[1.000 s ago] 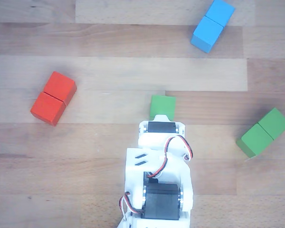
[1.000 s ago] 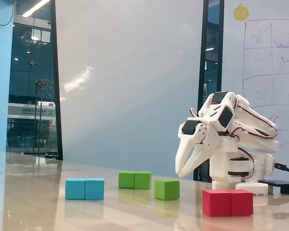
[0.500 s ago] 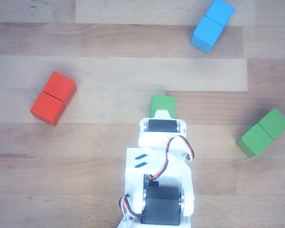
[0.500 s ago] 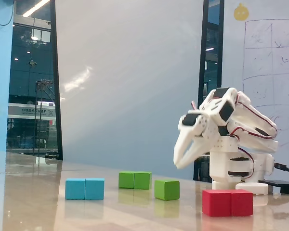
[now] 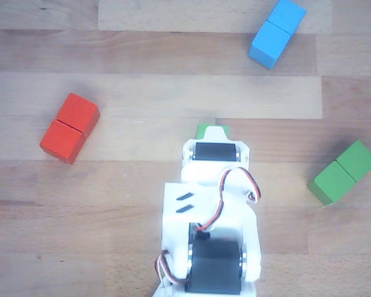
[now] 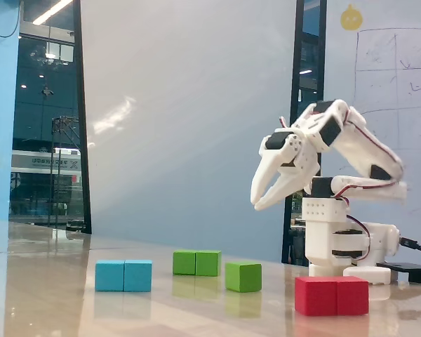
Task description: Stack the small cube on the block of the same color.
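A light wooden plank table (image 5: 111,204) is seen from above in the other view, and as a glossy surface (image 6: 70,295) across the bottom of the fixed view. The white jointed robot arm (image 5: 210,229) is shown rising from the lower middle of the other view; in the fixed view it is seen at the right (image 6: 351,182), raised well above the table.

The white two-finger gripper (image 6: 255,203) is held in the air at right of centre in the fixed view, fingertips pointed down and to the left. Its jaws are fully shut, and nothing is held between them.

The green elongated two-segment block (image 5: 342,172) is found at the right edge of the other view, and at lower centre of the fixed view (image 6: 196,262). A blue two-segment block (image 5: 276,33) is placed at the upper right, a red two-segment block (image 5: 69,127) at the left.

The small plain green cube (image 6: 243,276) is seen resting on the table below the gripper, well apart from it. In the other view only its top edge (image 5: 205,129) is visible above the wrist.
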`<action>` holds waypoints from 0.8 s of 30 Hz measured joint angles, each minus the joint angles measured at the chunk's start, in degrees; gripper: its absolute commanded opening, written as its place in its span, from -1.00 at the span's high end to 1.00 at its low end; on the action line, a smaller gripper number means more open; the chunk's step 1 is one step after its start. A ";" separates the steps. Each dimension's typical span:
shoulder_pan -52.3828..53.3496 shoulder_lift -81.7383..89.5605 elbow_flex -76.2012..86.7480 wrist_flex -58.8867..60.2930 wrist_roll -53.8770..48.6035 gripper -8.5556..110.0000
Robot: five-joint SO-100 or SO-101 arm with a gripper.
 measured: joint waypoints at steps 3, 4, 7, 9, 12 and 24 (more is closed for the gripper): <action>0.00 -9.84 -7.03 0.00 0.00 0.85; 0.00 -13.71 -9.84 0.09 0.00 0.85; 0.00 -25.58 -18.63 0.09 0.00 0.85; 0.00 -32.70 -23.91 0.09 0.00 0.85; 0.00 -43.24 -30.15 0.09 0.00 0.85; 0.00 -65.48 -33.66 0.09 0.00 0.85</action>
